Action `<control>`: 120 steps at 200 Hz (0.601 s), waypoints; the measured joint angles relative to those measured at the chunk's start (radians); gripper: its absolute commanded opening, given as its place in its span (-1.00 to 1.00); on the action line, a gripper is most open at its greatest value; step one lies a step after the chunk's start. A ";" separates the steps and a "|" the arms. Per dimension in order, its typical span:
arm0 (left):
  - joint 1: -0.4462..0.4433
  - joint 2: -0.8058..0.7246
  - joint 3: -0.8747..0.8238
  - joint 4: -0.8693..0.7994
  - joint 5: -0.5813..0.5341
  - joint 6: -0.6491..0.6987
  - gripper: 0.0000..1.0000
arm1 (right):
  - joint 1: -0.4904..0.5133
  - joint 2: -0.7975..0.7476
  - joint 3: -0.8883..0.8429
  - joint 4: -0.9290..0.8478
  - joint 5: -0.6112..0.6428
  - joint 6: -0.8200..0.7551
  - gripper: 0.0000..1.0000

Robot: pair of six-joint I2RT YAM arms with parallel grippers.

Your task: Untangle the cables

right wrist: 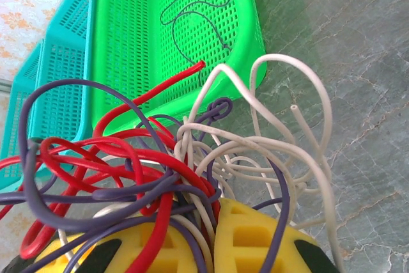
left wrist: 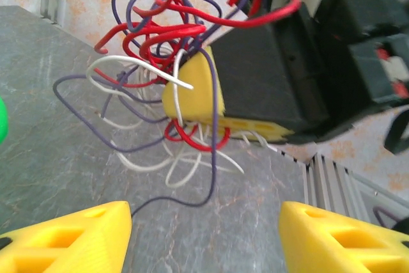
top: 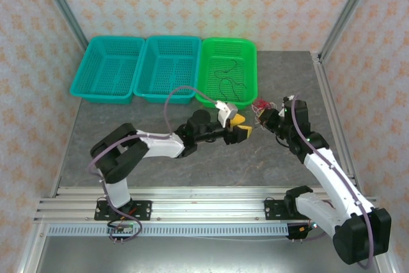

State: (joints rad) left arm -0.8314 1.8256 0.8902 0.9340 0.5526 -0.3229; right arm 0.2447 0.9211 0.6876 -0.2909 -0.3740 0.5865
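At twelve o'clock on the table, the green basket holds one dark wire. The right gripper is clamped on the cables, at three o'clock of the left gripper, its fingers apart and empty. Overhead the knot is a blur; the left wrist view separates strands: best close on the purple strand trailing at six o'clock, then pull gently.

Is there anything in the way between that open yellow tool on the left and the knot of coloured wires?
Nothing visible. The cables hang from the right tool, which is shut on them. Between them and the open left tool there is just open air over the table.
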 measured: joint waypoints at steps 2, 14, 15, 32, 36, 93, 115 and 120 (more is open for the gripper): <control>0.000 0.005 0.003 0.006 0.000 -0.004 0.26 | 0.000 0.001 0.000 0.000 -0.002 0.000 -1.00; 0.000 0.043 0.032 0.037 0.002 -0.040 0.26 | 0.002 0.006 0.000 -0.001 -0.006 0.001 -1.00; 0.000 0.045 0.034 0.039 0.002 -0.042 0.26 | 0.002 0.006 0.000 -0.001 -0.007 0.002 -1.00; 0.000 0.083 0.083 0.078 0.017 -0.089 0.15 | 0.002 0.010 0.002 -0.003 -0.012 0.004 -1.00; 0.000 0.091 0.096 0.091 0.018 -0.098 0.06 | 0.002 0.010 0.002 -0.004 -0.012 0.004 -1.00; 0.000 0.156 0.158 0.154 0.062 -0.185 -0.77 | -0.006 0.014 0.017 -0.008 0.034 0.012 -1.00; 0.000 0.160 0.158 0.155 0.062 -0.193 -0.82 | -0.005 0.017 0.018 -0.010 0.034 0.015 -1.00; 0.000 0.160 0.158 0.154 0.061 -0.193 -0.80 | -0.005 0.017 0.018 -0.010 0.034 0.015 -1.00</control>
State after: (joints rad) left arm -0.8310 1.9858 1.0485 1.0882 0.6140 -0.5163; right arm 0.2394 0.9382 0.7055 -0.3012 -0.3401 0.6018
